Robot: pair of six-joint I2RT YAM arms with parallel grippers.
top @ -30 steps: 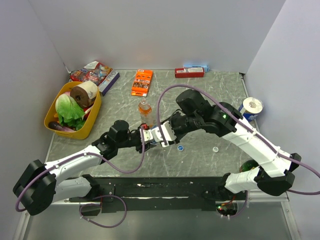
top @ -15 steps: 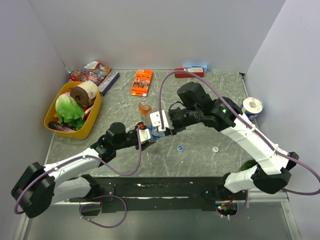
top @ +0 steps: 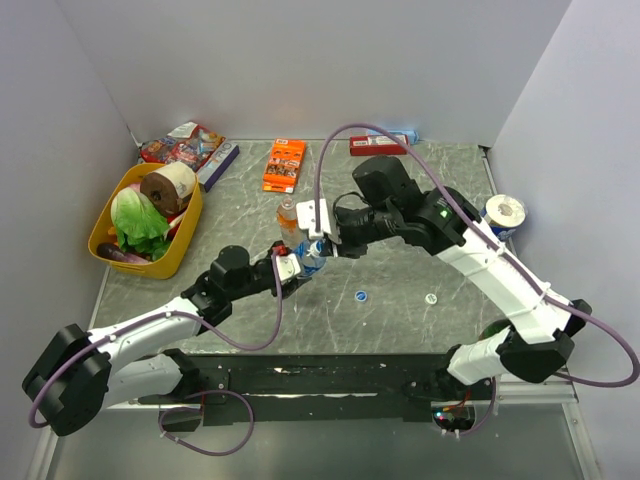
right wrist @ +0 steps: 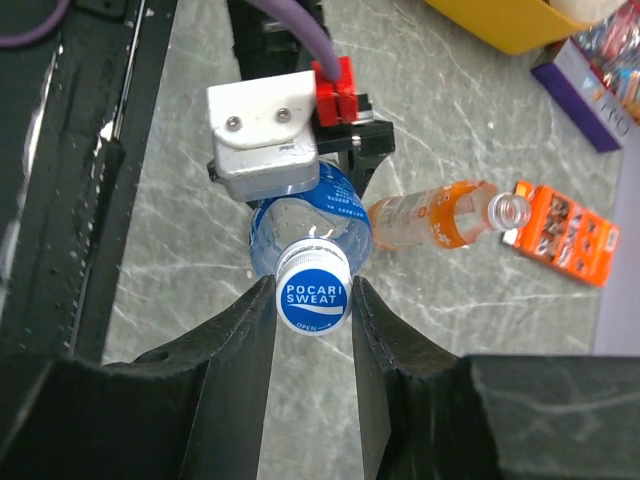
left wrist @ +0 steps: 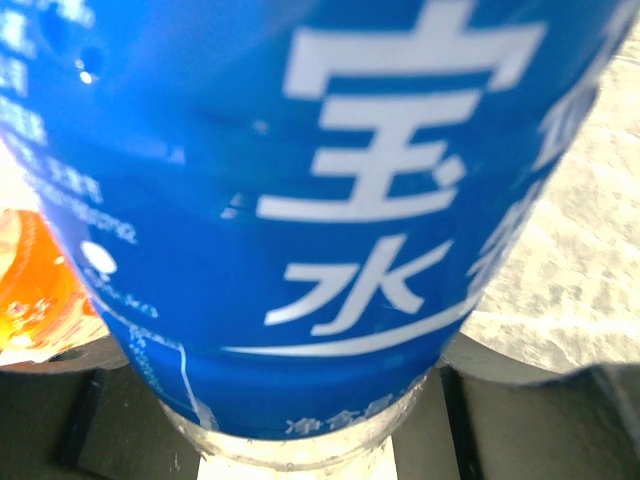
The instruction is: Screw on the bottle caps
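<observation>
— Where is the cap?

— The blue cap, printed POCARI SWEAT, sits on top of the blue-label bottle, at the centre of the right wrist view.

— And the jaws around it?

— The right gripper has one finger on each side of the cap. Both fingers touch its rim, so the jaws stand narrow and pinch the cap.

— Who holds the bottle?

— The left gripper is clamped on its body, just above the cap in that view. In the left wrist view the blue label fills nearly the whole frame.

— What's near it?

— An orange bottle lies just to the right, its neck uncapped. From overhead, everything meets at mid-frame above the grey table. Lower right of there lie a loose blue cap and a whitish cap, well apart from both grippers.
</observation>
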